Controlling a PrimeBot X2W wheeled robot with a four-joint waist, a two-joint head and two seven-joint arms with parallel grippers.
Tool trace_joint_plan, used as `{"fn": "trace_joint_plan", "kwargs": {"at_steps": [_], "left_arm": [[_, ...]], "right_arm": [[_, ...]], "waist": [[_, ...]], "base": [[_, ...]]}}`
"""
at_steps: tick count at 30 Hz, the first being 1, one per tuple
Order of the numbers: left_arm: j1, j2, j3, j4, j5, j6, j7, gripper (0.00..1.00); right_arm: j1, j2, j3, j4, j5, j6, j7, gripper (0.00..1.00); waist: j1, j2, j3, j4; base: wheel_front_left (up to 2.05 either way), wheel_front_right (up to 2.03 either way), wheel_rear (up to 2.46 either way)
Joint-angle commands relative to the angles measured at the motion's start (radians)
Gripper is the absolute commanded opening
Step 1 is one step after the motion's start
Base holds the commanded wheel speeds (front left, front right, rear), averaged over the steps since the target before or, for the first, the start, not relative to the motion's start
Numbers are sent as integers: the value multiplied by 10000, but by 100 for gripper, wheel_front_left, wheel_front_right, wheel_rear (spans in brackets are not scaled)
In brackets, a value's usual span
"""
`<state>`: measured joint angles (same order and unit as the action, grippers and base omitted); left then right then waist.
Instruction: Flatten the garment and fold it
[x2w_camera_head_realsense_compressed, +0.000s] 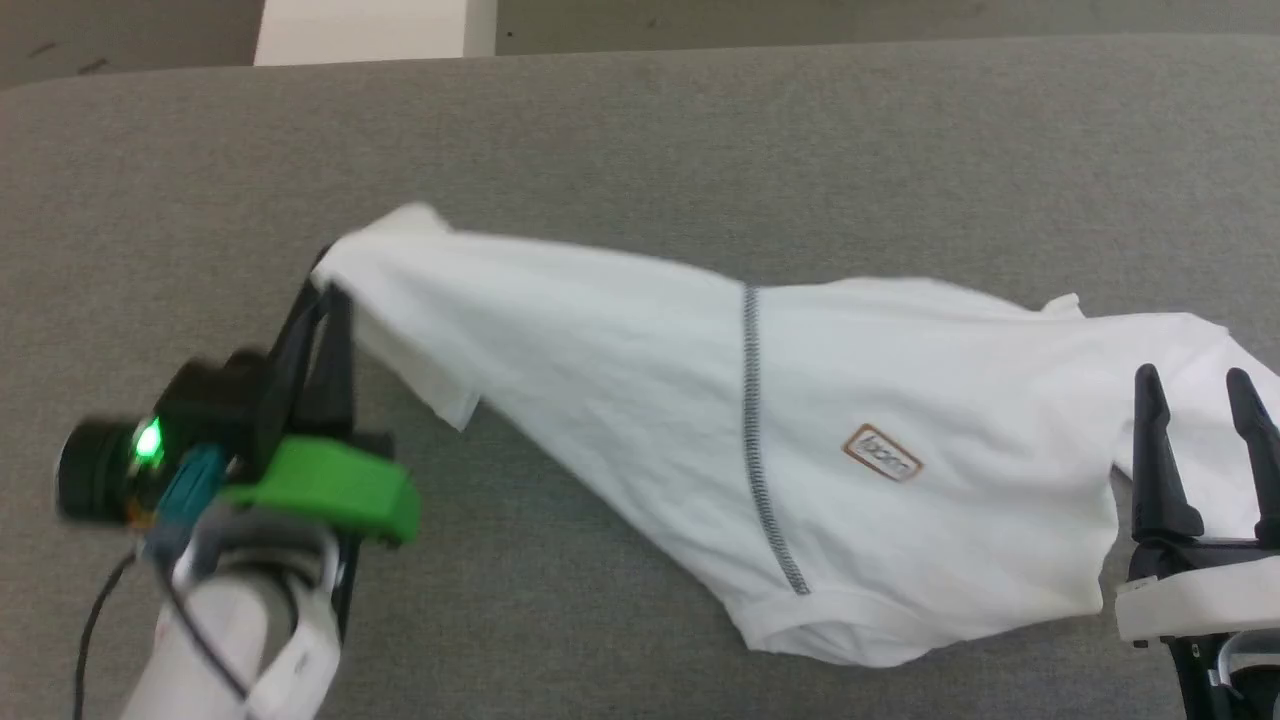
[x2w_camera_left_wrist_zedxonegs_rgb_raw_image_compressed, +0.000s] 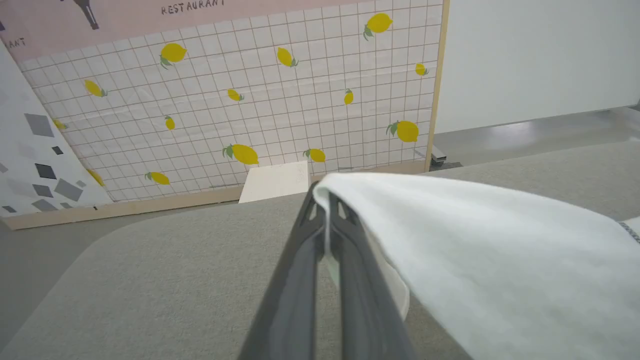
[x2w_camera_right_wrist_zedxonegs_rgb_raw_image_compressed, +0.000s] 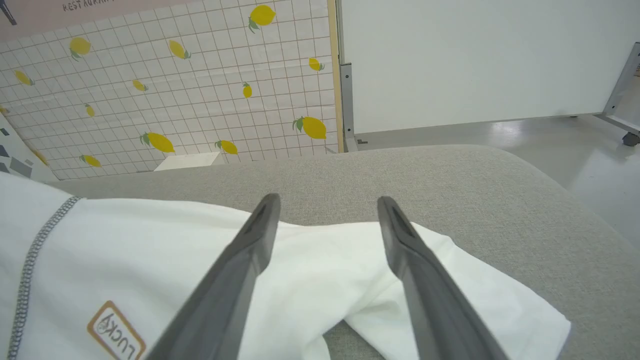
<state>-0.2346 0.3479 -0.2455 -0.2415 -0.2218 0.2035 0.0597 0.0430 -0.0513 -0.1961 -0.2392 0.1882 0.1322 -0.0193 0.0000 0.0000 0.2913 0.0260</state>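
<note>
Head view: the T-shirt (x2w_camera_head_realsense_compressed: 760, 420) lies rumpled across the grey padded surface (x2w_camera_head_realsense_compressed: 640, 130). Its chest patch (x2w_camera_head_realsense_compressed: 882, 453) faces up, its collar (x2w_camera_head_realsense_compressed: 830, 615) is at the near edge, and its left end is drawn up off the surface.
Left wrist view: the left gripper (x2w_camera_left_wrist_zedxonegs_rgb_raw_image_compressed: 327, 195) is pinched closed on the raised end of the T-shirt, probably a sleeve or hem corner; blur leaves that unsure.
Right wrist view: the right gripper (x2w_camera_right_wrist_zedxonegs_rgb_raw_image_compressed: 327, 205) stands wide apart over the opposite end of the T-shirt, holding nothing.
Step in hand: judged to be spreading the T-shirt flat, ahead of any fold.
Technique: raise the pinched corner only enough to clear the surface, then draw it outward. Take the far end with the right gripper so the cloth tightens rather than slides.
Caution: thin fabric may slip from the tips. Pull slowly, and use the dark seam (x2w_camera_head_realsense_compressed: 755, 430) as the guide to straightness.
</note>
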Motion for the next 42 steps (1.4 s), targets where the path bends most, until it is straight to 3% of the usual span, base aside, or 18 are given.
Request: {"fn": "trace_joint_plan", "kwargs": {"at_steps": [1,5,8,10,11,12,13,18,24,27,28,37,38,39,42], "left_arm": [[759,-1,257,-350,-94,392,-77,0],[2865,-137,861,-676,-359,1166,-390,0],[3939,-336,655,-259,-649,1123,-519,0],[4297,-555,281,-21,-1055,831,-306,4],[4377,-627,69,29,-1285,612,-112,31],[4393,-748,-81,24,-1612,398,68,85],[4343,-815,-138,-21,-1883,224,191,100],[3624,-669,195,-899,-2633,-378,258,100],[2464,256,1001,-1445,-1865,-249,261,100],[1853,557,887,-742,-1463,-269,594,100],[1232,774,524,356,-1212,-489,1105,100],[34,823,-251,3237,-1314,-964,2942,100],[-25,820,-341,3450,-1381,-1082,3111,86],[-103,796,-392,3579,-1463,-1222,3097,0],[-311,633,-364,3650,-1699,-1436,2780,0]], "right_arm": [[72,10,-19,-13,67,-15,9,100],[136,10,-37,-1,88,-15,23,100],[162,10,-16,27,74,-15,74,100],[160,10,22,47,46,-15,125,100],[160,10,25,53,34,-15,147,100],[159,10,19,56,24,-15,174,100],[159,10,18,56,13,-15,193,100],[139,10,81,45,-23,-15,293,100],[103,10,144,-67,-34,-15,370,100],[2,10,186,-123,-40,-15,407,100],[-109,10,180,-192,-101,-15,462,100],[-338,-47,134,-290,-178,-15,557,100],[-340,-51,133,-288,-178,-15,559,100],[-343,-52,137,-283,-180,-15,558,100],[-348,-48,127,-263,-187,-15,567,100]], "waist": [[0,0,-119,217],[0,0,-102,403],[0,0,-117,551],[0,0,-153,629],[0,0,-177,671],[0,0,-206,717],[0,0,-232,750],[0,0,-304,788],[0,0,88,583],[0,0,404,431],[0,0,726,317],[0,0,1070,101],[0,0,1076,96],[0,0,1080,91],[0,0,1063,108]], "base": [[0,0,0],[0,0,0],[0,0,0],[0,0,0],[0,0,0],[0,0,0],[0,0,0],[0,0,0],[0,0,0],[0,0,0],[0,0,0],[0,0,0],[0,0,0],[0,0,0],[0,0,0]]}}
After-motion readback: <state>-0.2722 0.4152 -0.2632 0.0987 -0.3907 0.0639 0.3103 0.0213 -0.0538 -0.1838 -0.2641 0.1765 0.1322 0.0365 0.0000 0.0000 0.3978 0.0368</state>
